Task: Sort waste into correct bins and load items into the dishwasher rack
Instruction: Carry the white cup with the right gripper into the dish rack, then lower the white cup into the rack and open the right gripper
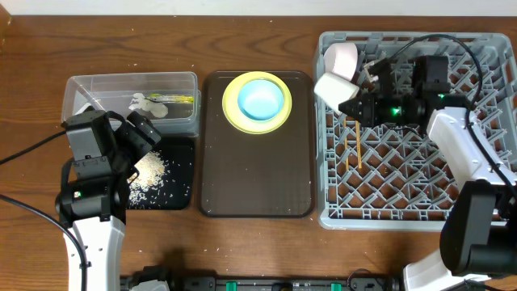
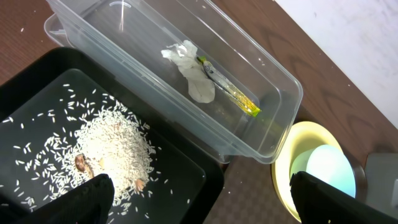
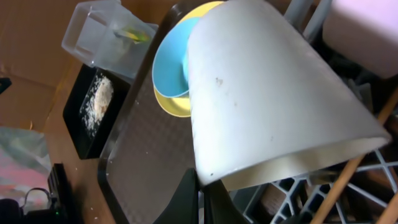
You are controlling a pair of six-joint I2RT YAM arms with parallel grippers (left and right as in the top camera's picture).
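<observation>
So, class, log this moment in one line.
left jaws open over rice | right jaws shut on white bowl at rack edge | blue bowl on plate

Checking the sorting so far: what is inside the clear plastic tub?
A crumpled white tissue and a thin green-and-yellow snack wrapper lie on the floor of the clear tub. The tissue hides whatever is beneath it.
</observation>
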